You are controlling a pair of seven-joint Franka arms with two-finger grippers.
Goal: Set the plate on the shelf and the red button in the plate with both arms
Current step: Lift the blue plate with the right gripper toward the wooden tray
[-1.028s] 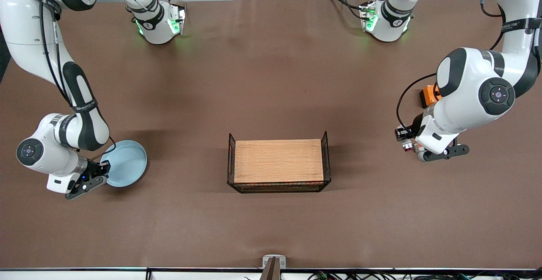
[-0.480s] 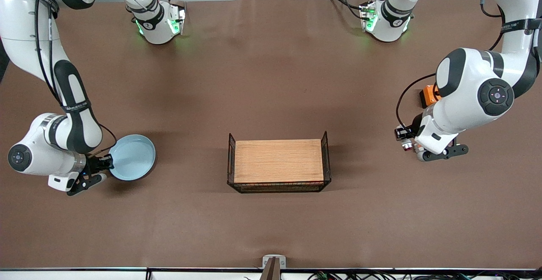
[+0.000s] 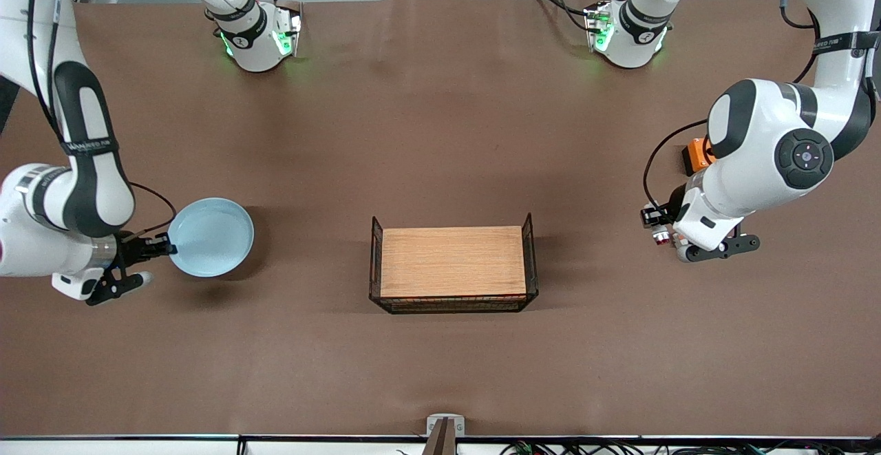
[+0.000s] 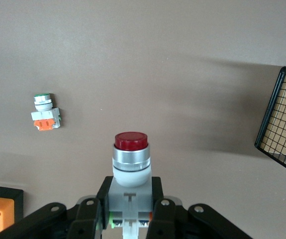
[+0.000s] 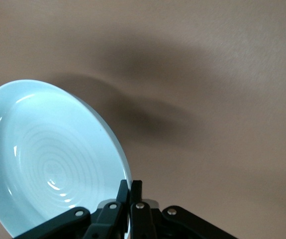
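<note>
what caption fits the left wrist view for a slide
Left gripper shut on the red button, held above the brown table, with a green-capped switch piece lying beside it and the wire basket at the edge.

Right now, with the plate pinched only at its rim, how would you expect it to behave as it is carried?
The plate looks rigid and glossy, so it probably will not flex but could slip. The right gripper is shut on just one edge, so the wide overhang may make it tilt or sag. It looks like ceramic, so likely fragile if dropped.
</note>
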